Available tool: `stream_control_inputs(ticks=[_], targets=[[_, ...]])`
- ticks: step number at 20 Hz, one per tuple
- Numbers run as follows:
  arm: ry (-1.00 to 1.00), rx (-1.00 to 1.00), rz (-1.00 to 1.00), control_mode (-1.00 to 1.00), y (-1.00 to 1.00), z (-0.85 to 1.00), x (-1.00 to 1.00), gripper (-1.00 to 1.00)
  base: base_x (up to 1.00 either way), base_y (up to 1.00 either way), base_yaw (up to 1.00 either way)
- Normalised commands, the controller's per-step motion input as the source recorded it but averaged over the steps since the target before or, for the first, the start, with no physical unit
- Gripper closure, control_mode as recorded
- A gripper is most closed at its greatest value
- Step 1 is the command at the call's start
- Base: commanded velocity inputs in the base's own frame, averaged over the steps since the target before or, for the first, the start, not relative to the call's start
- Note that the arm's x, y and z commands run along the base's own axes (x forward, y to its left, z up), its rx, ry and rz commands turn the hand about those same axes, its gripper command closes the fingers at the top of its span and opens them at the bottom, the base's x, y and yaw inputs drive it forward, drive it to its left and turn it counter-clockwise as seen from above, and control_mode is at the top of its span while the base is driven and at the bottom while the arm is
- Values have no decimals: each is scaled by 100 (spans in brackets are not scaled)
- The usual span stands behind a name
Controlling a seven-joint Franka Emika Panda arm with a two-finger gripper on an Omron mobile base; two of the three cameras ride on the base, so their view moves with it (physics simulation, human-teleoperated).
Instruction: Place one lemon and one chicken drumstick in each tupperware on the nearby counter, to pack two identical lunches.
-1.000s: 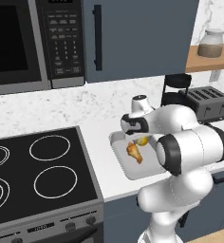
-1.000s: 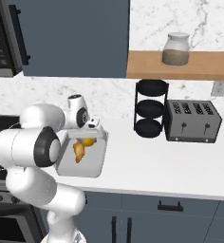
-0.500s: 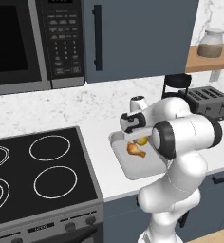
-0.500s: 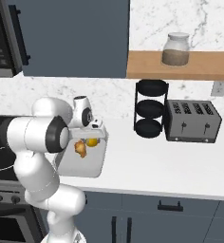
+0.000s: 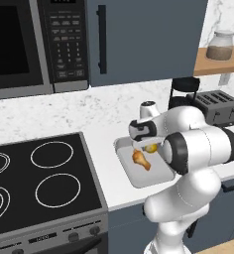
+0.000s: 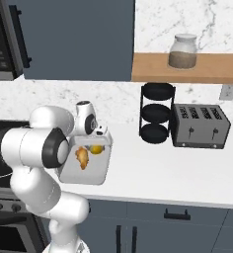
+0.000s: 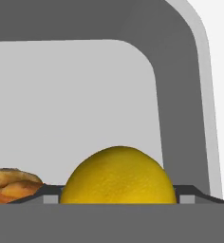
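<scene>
**A:** Where does the lemon (image 7: 117, 174) sit?

**B:** In the grey tupperware (image 5: 139, 179) on the counter (image 6: 153, 173), just beside the stove (image 5: 39, 183). The drumstick (image 5: 141, 159) lies in the same box, close against the lemon on its stove side. From the hand camera the lemon is right in front of the gripper (image 5: 140, 147), near the box's rounded corner wall.

**B:** And the fingers?

**A:** I cannot tell. The hand view shows two small tips low at either side of the lemon, but the fruit bulges over them and whether they press on it or stand off is hidden. From the base cameras the wrist covers them.

**B:** How would the lemon handle, in your judgement?

**A:** Firm, fairly light, with a waxy, curved rind. It will likely roll or squirt out of a shallow pinch. I would take it across its widest part, tips level with its middle, not near the tapered ends.

**B:** And the drumstick?

**A:** Softer and uneven, probably greasy. The thick meaty end gives the pads more to bite on than the thin bone end, which could pivot.

**B:** Anything in the way?

**A:** The box wall is close to the lemon on one side, and the drumstick on the other, so there is little room for the fingers to come down.
</scene>
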Motion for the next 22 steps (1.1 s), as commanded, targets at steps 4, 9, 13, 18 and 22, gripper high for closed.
stream_control_inputs(ticks=[4, 9, 13, 18, 22], targets=[[0, 0, 0, -100, 0, 0, 0, -100, 0, 0, 0], [2, 0, 0, -100, 0, 4, 0, -100, 0, 0, 0], [-1, 0, -4, -100, -1, 48, -35, -100, 0, 0, 0], [-2, 0, -1, -100, 0, 57, -99, -100, 0, 0, 0], [-8, 3, 0, -100, 0, 24, -100, -100, 0, 0, 0]])
